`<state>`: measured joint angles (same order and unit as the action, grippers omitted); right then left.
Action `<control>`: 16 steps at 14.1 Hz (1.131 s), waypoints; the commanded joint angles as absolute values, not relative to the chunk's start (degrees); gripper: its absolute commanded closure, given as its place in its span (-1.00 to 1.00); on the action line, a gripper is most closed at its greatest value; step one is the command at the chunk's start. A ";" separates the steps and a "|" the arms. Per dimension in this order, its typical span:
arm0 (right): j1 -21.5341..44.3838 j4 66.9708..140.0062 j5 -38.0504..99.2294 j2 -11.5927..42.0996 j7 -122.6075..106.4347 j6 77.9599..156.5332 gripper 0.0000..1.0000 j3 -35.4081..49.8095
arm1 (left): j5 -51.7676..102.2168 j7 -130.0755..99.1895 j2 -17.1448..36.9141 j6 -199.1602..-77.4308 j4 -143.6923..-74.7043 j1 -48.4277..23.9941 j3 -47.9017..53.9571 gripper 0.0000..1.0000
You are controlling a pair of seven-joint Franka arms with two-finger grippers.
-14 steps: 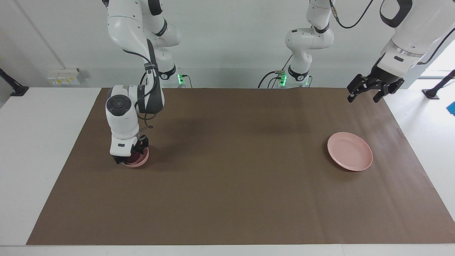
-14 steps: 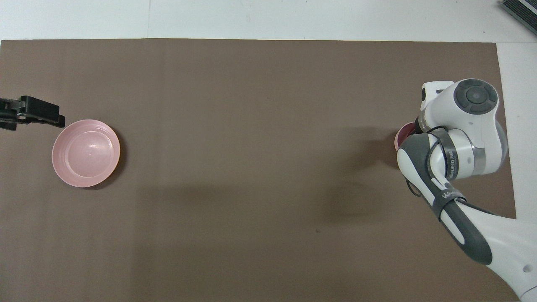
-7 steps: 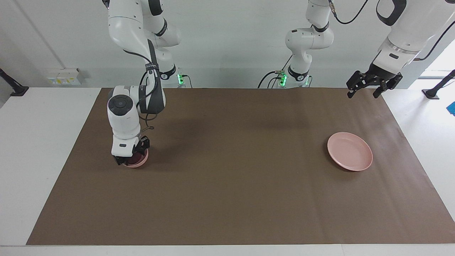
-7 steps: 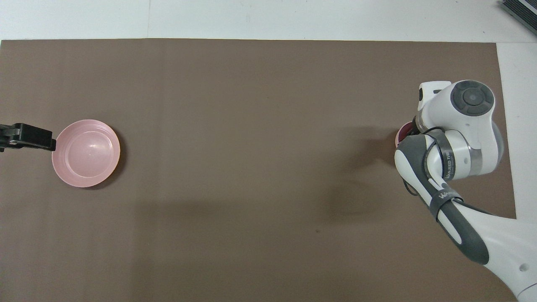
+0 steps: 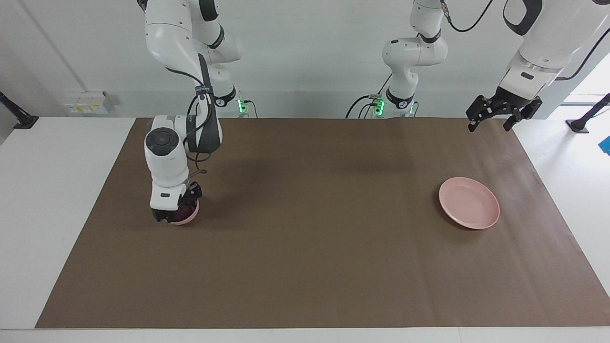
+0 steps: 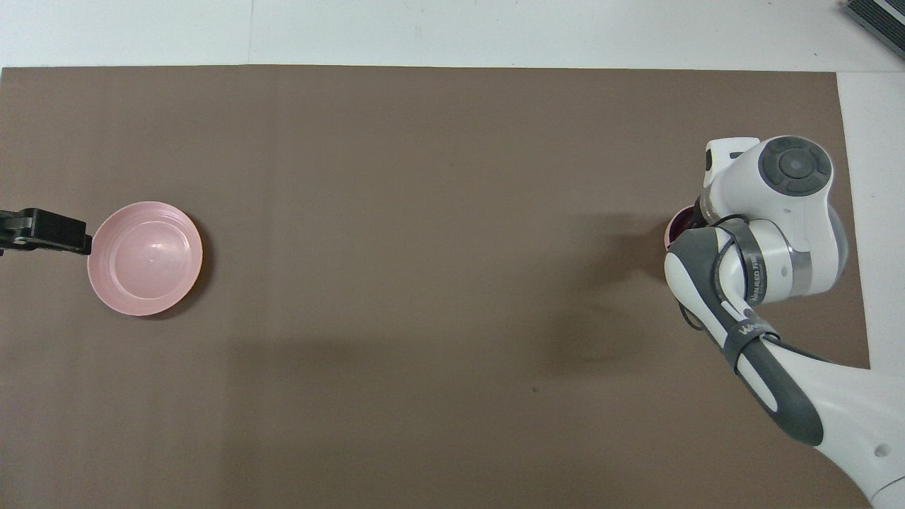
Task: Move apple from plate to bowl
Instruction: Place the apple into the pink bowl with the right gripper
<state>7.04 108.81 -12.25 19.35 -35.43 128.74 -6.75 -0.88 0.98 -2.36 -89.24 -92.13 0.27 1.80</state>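
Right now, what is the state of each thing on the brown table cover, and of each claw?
Flat pale pink plate: empty, flat on the cover.
Small deep pink bowl: upright, dark red apple inside.
Right claw: lowered into the bowl around the apple.
Left claw: open, raised, waiting.

No lettering reads clearly; the right arm's grey band (image 6: pixel 751 338) bears partial, unreadable print.

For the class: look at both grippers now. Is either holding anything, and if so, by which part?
The left gripper is open and holds nothing. The right gripper is down in the bowl at the apple; whether its jaws grip the apple cannot be told.
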 commanded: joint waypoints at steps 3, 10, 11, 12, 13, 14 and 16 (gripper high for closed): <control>6.77 108.64 -10.72 18.55 -35.33 127.98 -1.00 -6.59 | -2.02 0.79 -3.52 -89.65 -93.34 -0.09 0.97 -1.00; 7.03 105.39 -5.71 9.95 -22.09 118.32 -1.00 -6.59 | -2.02 0.79 -3.52 -89.65 -93.34 -0.09 0.97 -1.00; 7.12 104.95 -5.63 8.28 -18.15 116.04 -1.00 -6.59 | -2.02 0.79 -3.52 -89.65 -93.34 -0.09 0.97 -1.00; 7.12 104.68 -5.63 6.70 -14.19 114.45 -1.00 -6.50 | -2.02 0.79 -3.52 -89.65 -93.34 -0.09 0.97 -1.00; 7.21 104.68 -5.36 5.11 -10.50 112.69 -1.00 -6.24 | -2.02 0.79 -3.52 -89.65 -93.34 -0.09 0.97 -1.00; 7.12 104.50 -2.84 3.44 -7.33 110.50 -1.00 -6.15 | -2.02 0.79 -3.52 -89.65 -93.34 -0.09 0.97 -1.00; 6.33 102.66 1.92 0.71 -3.09 104.10 -1.00 -6.85 | -2.02 0.79 -3.52 -89.65 -93.34 -0.09 0.97 -1.00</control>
<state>7.17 103.48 -2.03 3.34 -7.13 108.82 -6.58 -0.88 0.97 -2.36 -89.24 -92.13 0.30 1.29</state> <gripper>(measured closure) 0.000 0.000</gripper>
